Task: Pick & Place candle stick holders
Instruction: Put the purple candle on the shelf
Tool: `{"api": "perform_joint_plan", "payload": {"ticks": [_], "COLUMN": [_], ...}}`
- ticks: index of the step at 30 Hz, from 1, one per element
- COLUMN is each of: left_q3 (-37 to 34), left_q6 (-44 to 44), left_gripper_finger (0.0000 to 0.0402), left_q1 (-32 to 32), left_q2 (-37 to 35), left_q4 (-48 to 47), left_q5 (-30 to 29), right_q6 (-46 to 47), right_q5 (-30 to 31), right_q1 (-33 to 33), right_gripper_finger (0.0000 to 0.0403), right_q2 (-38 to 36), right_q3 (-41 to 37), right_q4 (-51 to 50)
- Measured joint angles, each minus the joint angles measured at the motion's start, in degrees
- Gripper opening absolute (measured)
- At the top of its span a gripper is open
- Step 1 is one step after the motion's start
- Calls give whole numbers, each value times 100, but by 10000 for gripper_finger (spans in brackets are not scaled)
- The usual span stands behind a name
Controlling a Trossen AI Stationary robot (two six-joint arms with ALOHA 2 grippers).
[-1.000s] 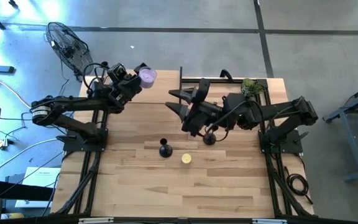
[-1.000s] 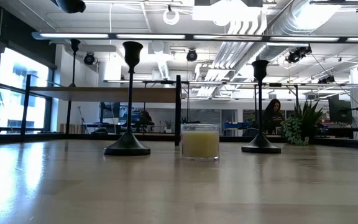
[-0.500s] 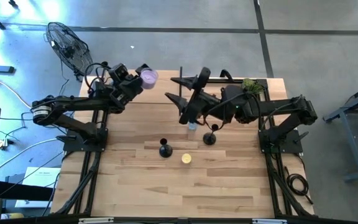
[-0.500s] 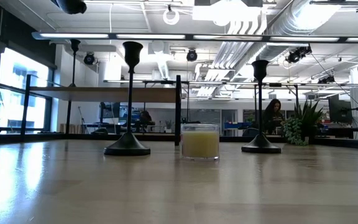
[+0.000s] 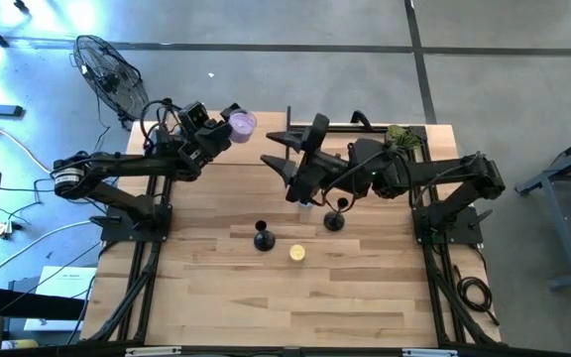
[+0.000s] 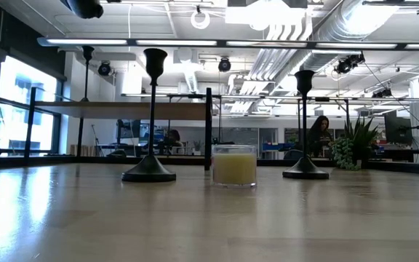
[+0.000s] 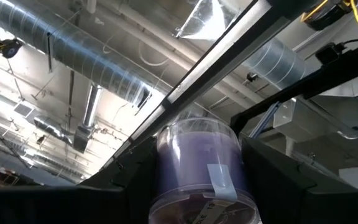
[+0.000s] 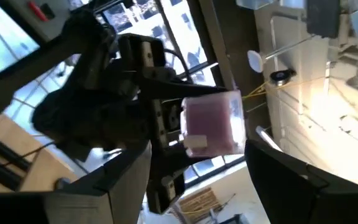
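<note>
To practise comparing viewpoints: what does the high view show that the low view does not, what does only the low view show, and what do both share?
Only the high view: the left pincer closed on a purple candle jar, the right pincer open over the table's middle, and a fan on the floor.
Only the low view: the room behind, with a person.
Both: the nearer candle stick holder and the farther candle stick holder, upright, the yellow candle and the potted plant.
</note>
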Motion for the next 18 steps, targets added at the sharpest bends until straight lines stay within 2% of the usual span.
{"api": "perform_joint_plan", "payload": {"ticks": [6,14,18], "left_q3": [25,275,275], "left_q6": [-27,-96,-126], "left_gripper_finger": [203,202,201], "left_q1": [-47,-45,-49], "left_q2": [135,167,167], "left_q4": [14,8,8], "left_q5": [-114,199,268], "right_q6": [-591,-1614,-1745], "right_q5": [108,620,680], "right_q1": [-2,27,113], "right_gripper_finger": [256,253,252], "right_q2": [242,659,659], "right_q3": [0,0,-2], "right_q4": [377,1447,1625]}}
